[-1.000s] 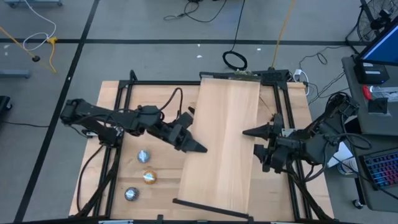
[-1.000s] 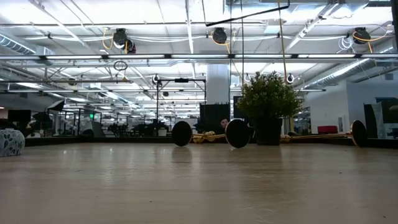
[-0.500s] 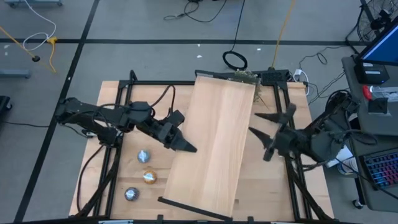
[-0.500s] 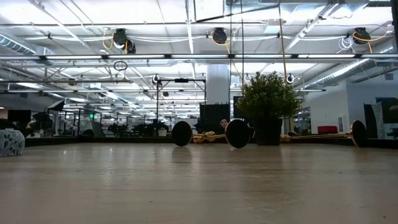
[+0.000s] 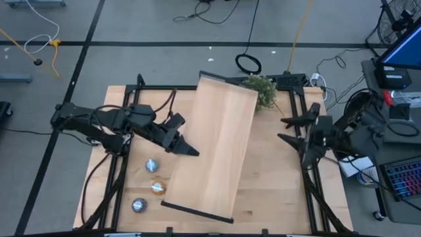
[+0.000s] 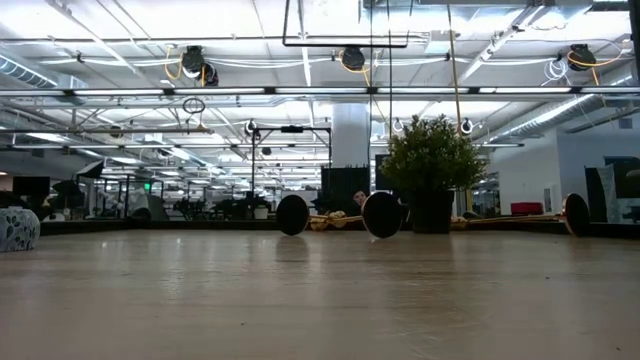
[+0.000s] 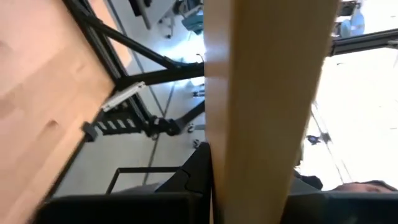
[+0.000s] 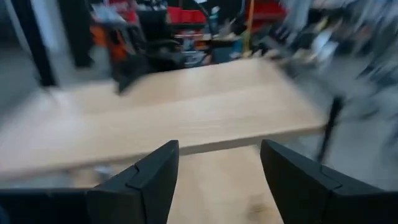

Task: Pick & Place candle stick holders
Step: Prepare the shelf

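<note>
Right now the left gripper [image 5: 189, 151] is pinching narrow on the edge of the long board [image 5: 217, 145], which is held up in the air above the middle of the table. From above, the board is hiding the holders [image 6: 382, 214]. In the low view they are lying on their sides at the far end beside the plant [image 6: 432, 160], stems running sideways. The right gripper [image 5: 281, 128] is waiting wide and empty, and it is probably sitting nearer to them.

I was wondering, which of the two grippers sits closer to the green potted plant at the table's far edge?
The right gripper is nearer, just right of the potted plant and nearer the front. The left gripper lies across the big wooden board from it.
</note>
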Robot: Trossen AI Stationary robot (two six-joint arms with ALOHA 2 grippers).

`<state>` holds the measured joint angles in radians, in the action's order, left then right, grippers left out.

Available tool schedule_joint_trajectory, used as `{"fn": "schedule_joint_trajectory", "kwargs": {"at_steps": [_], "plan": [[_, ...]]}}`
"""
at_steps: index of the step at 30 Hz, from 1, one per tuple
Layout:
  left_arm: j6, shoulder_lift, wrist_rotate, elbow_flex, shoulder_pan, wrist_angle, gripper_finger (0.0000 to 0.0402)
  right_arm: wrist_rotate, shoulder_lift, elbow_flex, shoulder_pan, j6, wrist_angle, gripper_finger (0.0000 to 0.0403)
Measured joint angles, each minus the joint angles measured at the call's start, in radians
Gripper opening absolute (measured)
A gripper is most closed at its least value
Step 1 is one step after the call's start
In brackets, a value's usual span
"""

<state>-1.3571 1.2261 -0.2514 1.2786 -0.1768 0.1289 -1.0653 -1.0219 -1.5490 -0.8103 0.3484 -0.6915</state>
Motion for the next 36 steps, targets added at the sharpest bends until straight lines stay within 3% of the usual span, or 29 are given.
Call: {"fn": "schedule_joint_trajectory", "kwargs": {"at_steps": [6,12,15,17,21,24,28,36], "plan": [[0.032,-0.004,0.023,-0.117,-0.009,-0.108,0.0049,0.046,0.007,0.002,0.018,0.235,-0.001,0.0224],[-0.063,-0.01,0.03,-0.454,-0.042,-0.573,0.0049,-0.06,0.007,0.045,0.018,0.304,0.07,0.0224],[-0.13,-0.011,0.114,-0.618,-0.067,-0.826,0.0049,-0.13,0.007,0.076,0.018,0.321,0.122,0.0224],[-0.138,-0.011,0.183,-0.675,-0.083,-0.893,0.0049,-0.163,0.007,0.1,0.018,0.321,0.159,0.0224],[-0.144,-0.011,0.285,-0.701,-0.112,-0.857,0.0049,-0.195,0.005,0.16,0.025,0.318,0.226,0.0224],[-0.084,-0.002,0.286,-0.688,-0.121,-0.841,0.0049,-0.224,0.004,0.209,0.033,0.318,0.29,0.0224],[-0.004,0.003,0.236,-0.685,-0.117,-0.886,0.0049,-0.246,0.004,0.264,0.042,0.294,0.389,0.0224],[-0.014,0.09,0.118,-0.684,-0.068,-0.985,0.0049,-0.248,0.004,0.322,0.059,0.12,0.628,0.0224]]}}
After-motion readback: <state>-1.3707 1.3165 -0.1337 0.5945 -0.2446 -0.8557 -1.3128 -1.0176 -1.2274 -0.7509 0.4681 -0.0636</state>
